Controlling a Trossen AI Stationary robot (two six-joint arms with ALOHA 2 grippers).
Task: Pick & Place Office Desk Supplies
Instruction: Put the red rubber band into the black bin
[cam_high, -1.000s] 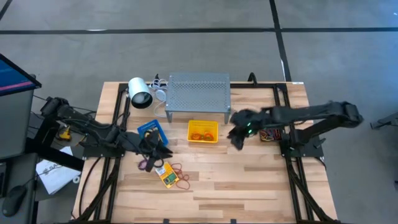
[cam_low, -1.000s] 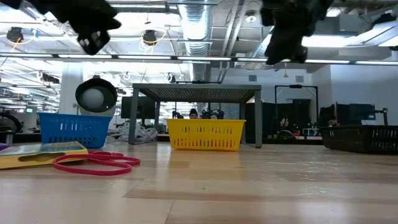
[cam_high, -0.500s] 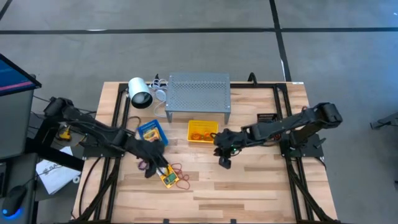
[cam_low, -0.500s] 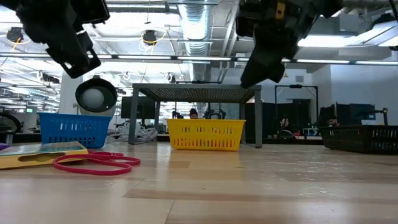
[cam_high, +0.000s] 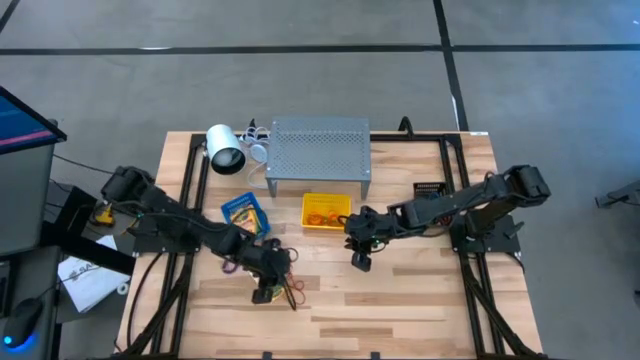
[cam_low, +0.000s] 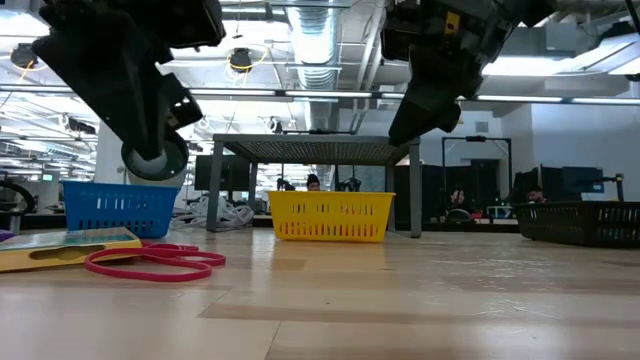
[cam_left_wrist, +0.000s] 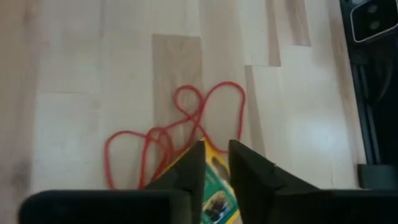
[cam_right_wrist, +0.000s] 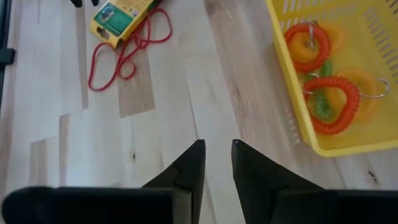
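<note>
The left gripper (cam_high: 268, 290), fingers nearly together, hovers over the crayon box (cam_left_wrist: 214, 196) tangled with red bands (cam_left_wrist: 168, 134). Closing could snag bands. The right gripper (cam_high: 360, 262), also narrow, waits beside the yellow bin (cam_high: 327, 211).

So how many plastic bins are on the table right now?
3. A blue bin sits left of the shelf's front, a yellow bin sits just before the shelf, and a black bin is by the right arm's base, mostly hidden from above.
</note>
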